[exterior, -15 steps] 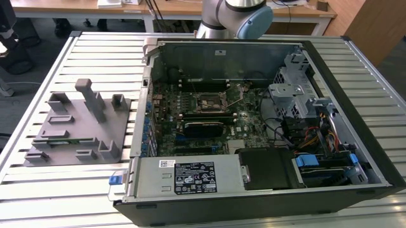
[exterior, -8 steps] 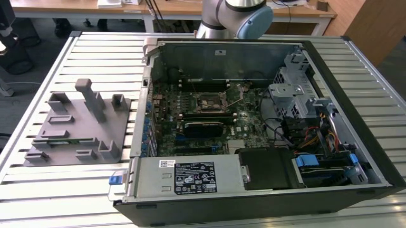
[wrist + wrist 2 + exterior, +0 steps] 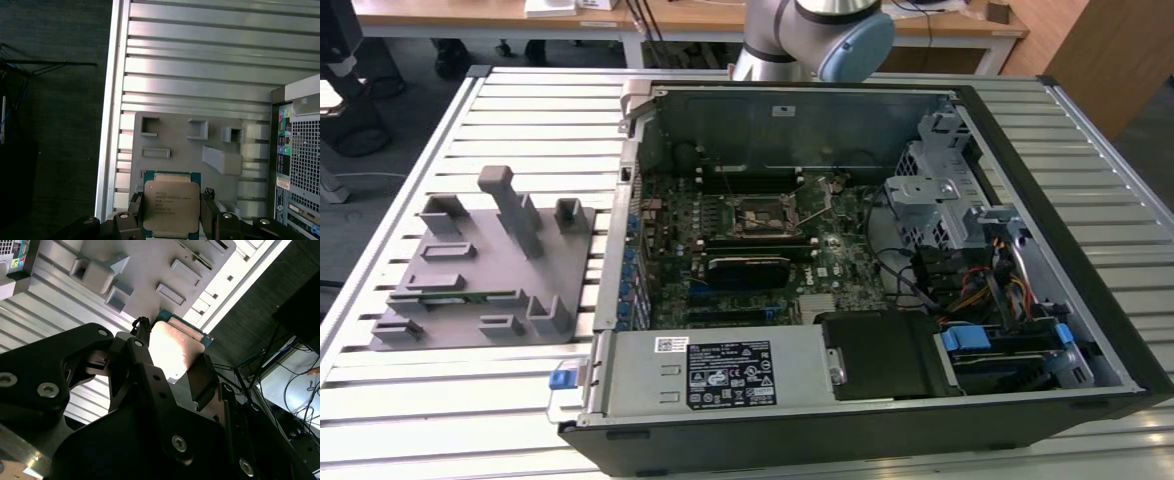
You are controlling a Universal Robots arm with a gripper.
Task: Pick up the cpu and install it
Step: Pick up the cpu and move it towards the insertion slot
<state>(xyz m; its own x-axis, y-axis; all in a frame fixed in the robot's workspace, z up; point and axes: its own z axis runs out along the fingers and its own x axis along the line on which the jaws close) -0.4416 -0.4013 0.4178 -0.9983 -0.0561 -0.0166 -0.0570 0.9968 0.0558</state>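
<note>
Print on the cpu (image 3: 167,205) and the sticker (image 3: 730,373) seems illegible.

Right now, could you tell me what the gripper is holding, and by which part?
The gripper holds the cpu by two opposite side edges, lid facing the first wrist view.

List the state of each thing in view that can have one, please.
cpu: gripped, held in the air over the fixture, silver lid showing.
gripper: shut on the cpu.
case: open, side panel off, lying flat.
</note>
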